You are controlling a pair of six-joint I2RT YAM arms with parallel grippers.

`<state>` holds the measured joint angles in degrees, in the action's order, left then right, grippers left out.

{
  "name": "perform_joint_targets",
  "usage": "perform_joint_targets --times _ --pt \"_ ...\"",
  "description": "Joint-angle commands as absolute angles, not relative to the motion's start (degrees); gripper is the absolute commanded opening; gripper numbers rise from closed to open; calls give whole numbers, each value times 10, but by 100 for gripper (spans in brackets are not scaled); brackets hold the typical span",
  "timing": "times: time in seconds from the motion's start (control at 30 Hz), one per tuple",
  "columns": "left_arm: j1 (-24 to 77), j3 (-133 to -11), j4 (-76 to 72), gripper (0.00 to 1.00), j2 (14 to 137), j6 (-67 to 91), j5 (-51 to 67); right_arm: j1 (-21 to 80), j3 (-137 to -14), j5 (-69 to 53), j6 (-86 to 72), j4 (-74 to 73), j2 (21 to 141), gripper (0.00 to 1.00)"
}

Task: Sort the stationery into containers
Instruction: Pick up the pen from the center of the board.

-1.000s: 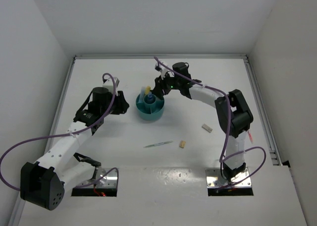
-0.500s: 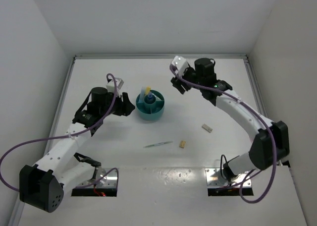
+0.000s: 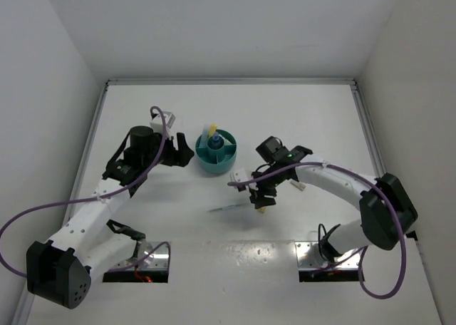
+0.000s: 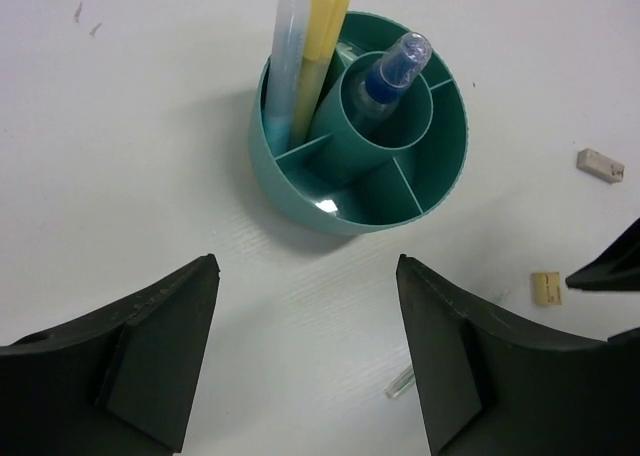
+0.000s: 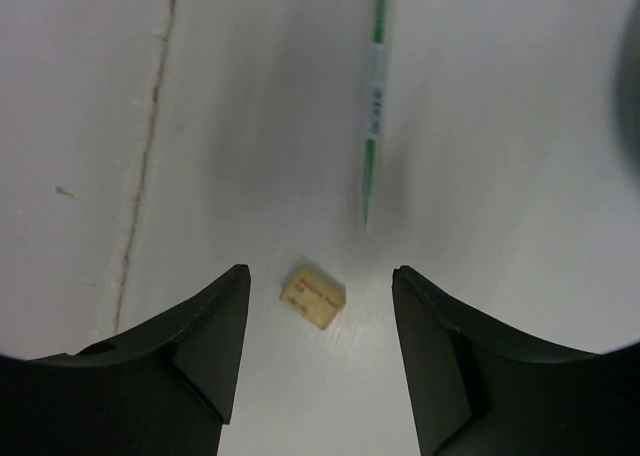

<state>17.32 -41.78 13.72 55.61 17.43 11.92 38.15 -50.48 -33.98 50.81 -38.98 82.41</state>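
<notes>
1. Pen looks like the current target. Right gripper (image 5: 317,276) hangs over the block with jaws open and empty, one finger on each side and a gap on both. Can't tell its height above the table (image 3: 142,111).
2. My read on that pose: the fingers still straddle the block, so they should need to shift to the pen before they close.
3. Pen (image 5: 373,106) lies at 1 o'clock of the block in the right wrist view, tip toward it and apart from it. Risk: the finger on that side could nudge the pen on descent.
4. Left gripper (image 4: 305,266) has jaws wide open and holds nothing. In the top view it sits at 9 o'clock of the organiser (image 4: 285,186), facing it without touching. It is probably waiting there, clear of the right arm's path.
5. Organiser stands upright mid-table.
   - Tube (image 4: 395,71) is in the central well, cap up. The round well keeps it standing.
   - Yellow stick (image 4: 322,56) and pale stick (image 4: 285,56) share one outer compartment at 10 o'clock in the left wrist view. They lean side by side on the rim, held up by the dividers.
6. Loose items, placed from the organiser in the top view: pen at 6 o'clock, block at 5 o'clock, beige piece (image 4: 600,164) at 4 o'clock. All lie flat on the table, well apart from the organiser.
7. Count: 1 organiser and 6 items in total, with 3 items inside (2 sticks, 1 tube) and 3 outside (1 pen, 1 block, 1 beige piece). About half done, I'd say.
</notes>
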Motion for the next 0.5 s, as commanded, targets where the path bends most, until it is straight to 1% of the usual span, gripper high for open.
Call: perform_joint_targets --times 0.0,0.07,0.1,0.17,0.2,0.23,0.27,0.33,0.47 --pt "177 -432 132 77 543 178 108 415 -509 -389 547 -340 842 60" --pt "177 -432 132 77 543 178 103 440 -503 -367 518 -303 856 60" --pt "177 -432 132 77 543 178 103 449 -503 -359 506 -272 865 58" --pt "177 -432 132 77 543 178 97 471 -522 -345 499 -266 901 55" --pt "177 -432 132 77 543 178 97 478 -544 -340 479 -266 916 50" --pt "177 -432 137 77 543 178 91 489 -567 -334 474 -266 944 48" --pt "177 -432 137 77 537 178 91 496 -576 -327 474 -266 944 48" --pt "177 -432 137 77 537 178 85 506 -592 -310 460 -272 975 45" --pt "177 -432 137 77 532 178 75 523 -618 -282 439 -261 1008 43"
